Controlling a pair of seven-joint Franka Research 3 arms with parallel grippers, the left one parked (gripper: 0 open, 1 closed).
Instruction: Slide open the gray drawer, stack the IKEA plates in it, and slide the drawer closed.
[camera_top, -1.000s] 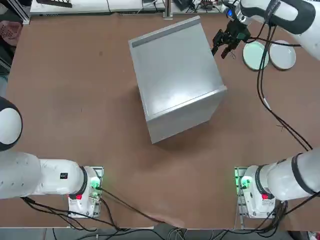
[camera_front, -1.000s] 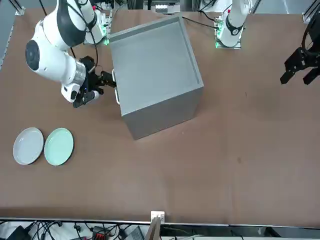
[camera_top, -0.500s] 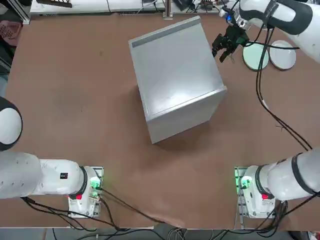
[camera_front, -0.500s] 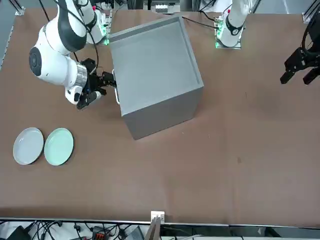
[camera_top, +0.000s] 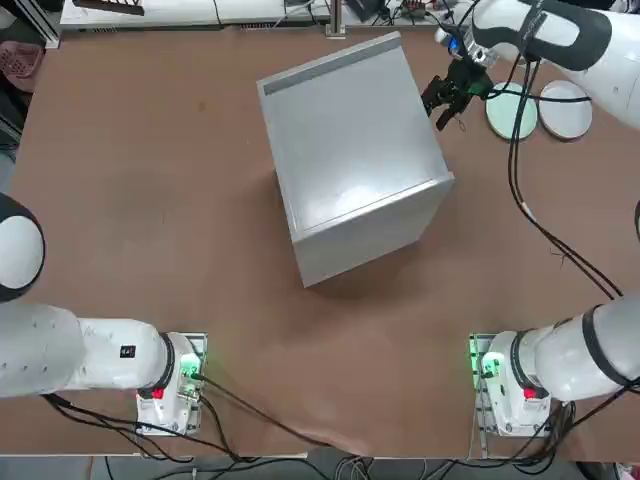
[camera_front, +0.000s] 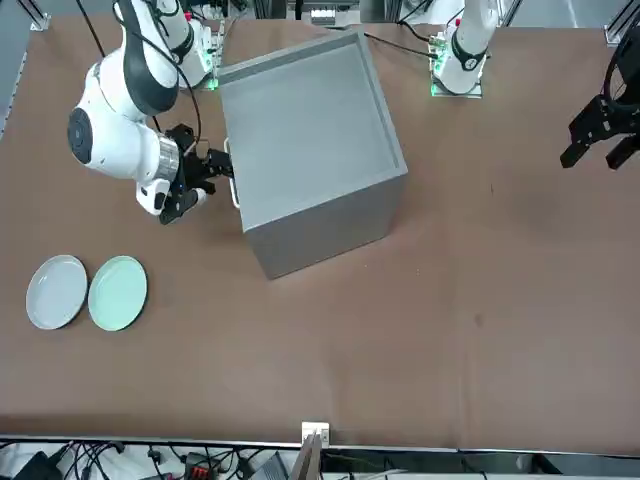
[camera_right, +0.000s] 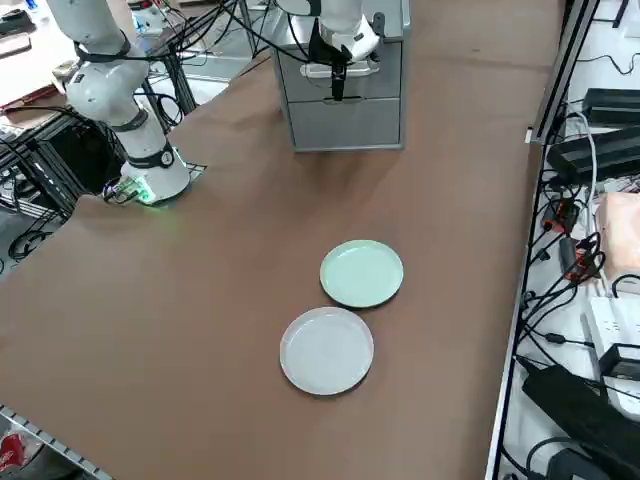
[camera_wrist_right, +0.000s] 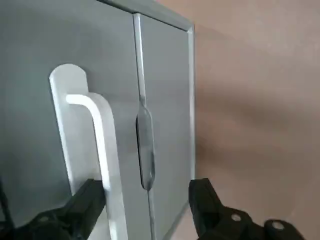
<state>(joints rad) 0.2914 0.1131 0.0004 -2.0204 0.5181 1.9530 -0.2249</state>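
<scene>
Gray drawer (camera_right: 348, 123), flat matte-gray front w/ curved grip notch on its edge, shut in gray cabinet (camera_top: 355, 150), R gripper (camera_wrist_right: 147, 187) at cabinet front, fingers apart nr white handle (camera_wrist_right: 102, 145); IKEA plates (camera_right: 362, 273), mint & pale gray-white, side by side on brown table (camera_right: 190, 350).

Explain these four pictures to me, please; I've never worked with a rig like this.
Two robot arms share one table; the right one is working. One picture looks down from overhead, one faces the robot from across the table, and one looks down from its right side. The last comes from the right wrist: the right gripper has its fingers apart, holding nothing, near a white handle on a gray cabinet. Two round plates lie side by side on the table, a mint green plate and a whitish plate.
</scene>
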